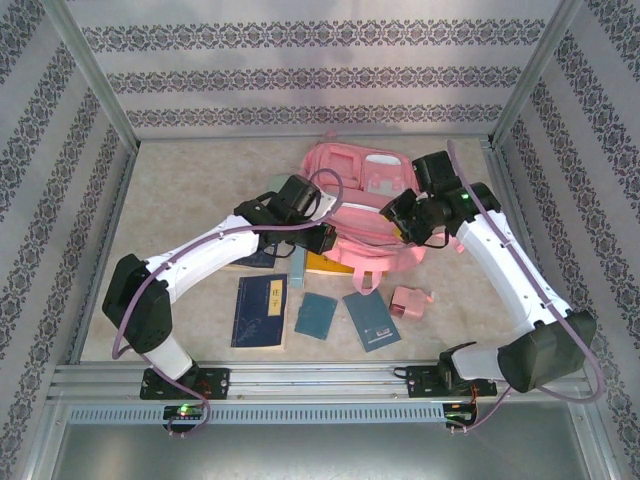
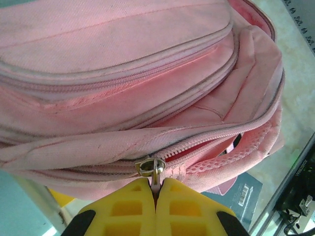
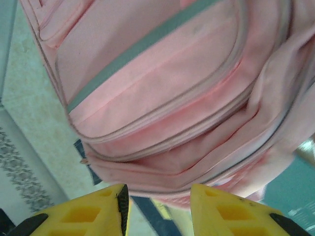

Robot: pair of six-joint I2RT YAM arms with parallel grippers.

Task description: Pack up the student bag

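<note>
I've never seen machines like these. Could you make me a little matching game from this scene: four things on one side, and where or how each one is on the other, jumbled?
Things:
1. left fingers
2. right fingers
3. small pink pouch
4. dark blue book

Places and states:
A. flat on the table, left end of the row in front of the student bag
B. apart, nothing between them
C. closed on the bag's zip pull
D. on the table, right end of that row

Pairs: 1-C, 2-B, 3-D, 4-A
</note>
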